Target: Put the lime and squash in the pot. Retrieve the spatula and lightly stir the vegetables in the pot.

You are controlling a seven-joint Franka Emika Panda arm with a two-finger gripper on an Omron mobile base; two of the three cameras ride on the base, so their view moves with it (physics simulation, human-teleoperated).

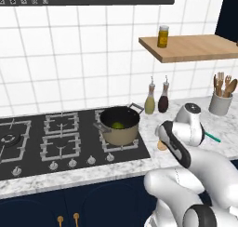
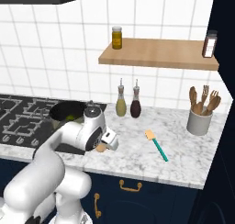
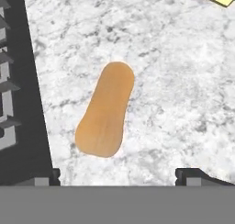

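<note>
Claw (image 3: pixel 118 175) of the white robot arm hangs spread wide and empty over the marble bench (image 3: pixel 183 81), its two dark tips standing either side of the small tan-orange squash (image 3: pixel 105 113) and clear of it, in the hand view. Largest in the scene, the black gas hob (image 1: pixel 56 137) adjoins the white-grey marble bench, its edge close beside the squash. On the hob's burner nearest the bench sits the round tan-bronze pot (image 1: pixel 120 126) with a black inside and grey side handles; the small yellow-green lime (image 1: pixel 118 125) lies within it. A wooden wall shelf (image 2: pixel 156 53) carries a yellow jar (image 2: pixel 117 37) and a small dark-filled shaker (image 2: pixel 209 44). Near the right end of the bench, a grey crock (image 2: pixel 199 120) holds wooden spoons and forks. Two thin-necked bottles, one olive-green (image 2: pixel 121 103) and one dark brown (image 2: pixel 136 104), stand by the tiled wall. The slim spatula (image 2: pixel 156 145), teal-green handle and pale orange head, lies flat on the bench, well apart from the pot.
</note>
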